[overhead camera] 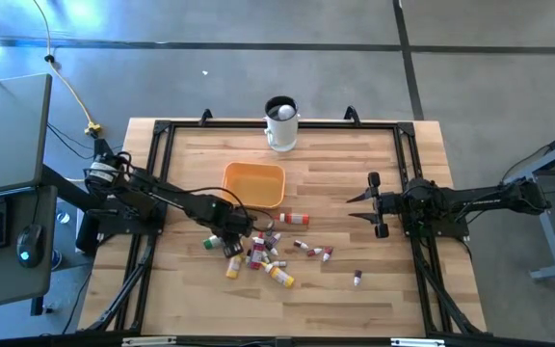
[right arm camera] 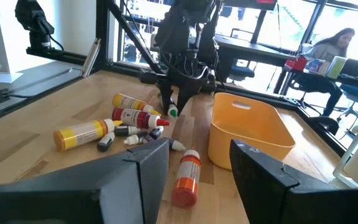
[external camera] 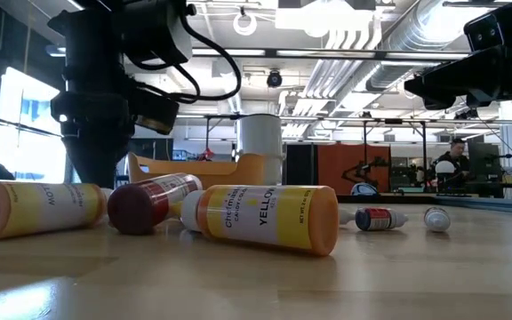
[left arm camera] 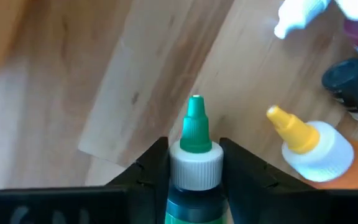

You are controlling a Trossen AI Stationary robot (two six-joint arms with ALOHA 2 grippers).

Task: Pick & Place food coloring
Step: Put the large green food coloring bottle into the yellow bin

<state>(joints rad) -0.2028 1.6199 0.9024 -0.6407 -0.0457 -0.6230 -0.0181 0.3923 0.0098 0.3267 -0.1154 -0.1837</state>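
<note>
Food coloring, a scatter of tiny plastic dropper bottles [overhead camera: 268, 253] in yellow, red and whitish, lies on the pale wooden table [overhead camera: 191, 299] just beside the orange plastic bowl [overhead camera: 254, 182] in the high view, where the left gripper [overhead camera: 231, 240] reaches low into the pile's edge and the right gripper [overhead camera: 374, 204] waits well apart, level and released; the low view shows a fat yellow-labelled bottle [external camera: 265, 218] lying on its side (a dark red one [external camera: 149, 203] behind it). From the left wrist, the fingers [left arm camera: 148, 171] are clenched on a green-capped bottle [left arm camera: 195, 149] just under its white collar, so I judge the lift should go straight up, squeeze held firm, clear of the yellow-tipped neighbour [left arm camera: 312, 146]; the right wrist view confirms that arm angled steeply down at the heap.
</note>
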